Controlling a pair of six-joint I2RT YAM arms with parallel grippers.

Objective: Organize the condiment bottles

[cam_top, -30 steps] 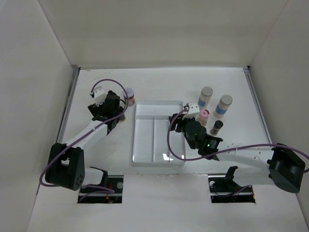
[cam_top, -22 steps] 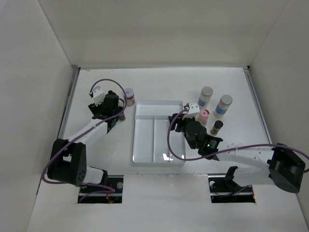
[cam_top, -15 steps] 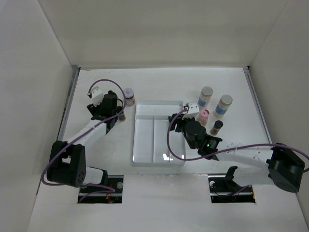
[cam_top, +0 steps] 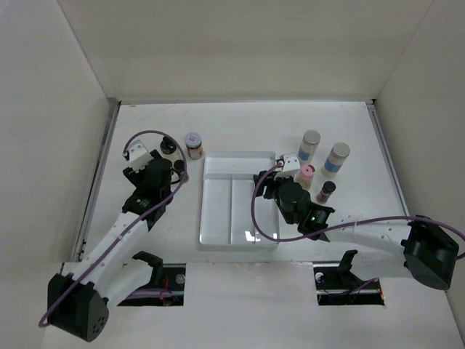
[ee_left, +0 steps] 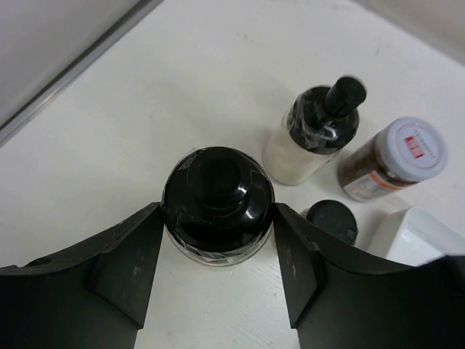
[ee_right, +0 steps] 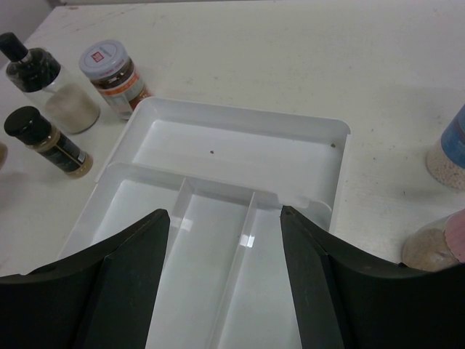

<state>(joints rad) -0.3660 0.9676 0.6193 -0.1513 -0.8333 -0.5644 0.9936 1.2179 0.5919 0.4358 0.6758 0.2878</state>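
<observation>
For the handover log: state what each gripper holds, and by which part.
Left gripper clasps the black-lidded jar by the sides of its lid. Right gripper is open, holding nothing.

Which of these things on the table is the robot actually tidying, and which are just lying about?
Being organized: black-capped jar, in the left gripper; black-capped pale bottle; grey-lidded brown jar; left small dark bottle; tall grey-lidded bottle; blue-labelled bottle; pink-lidded bottle; right small dark bottle.
Not being sorted: white four-compartment tray.
</observation>
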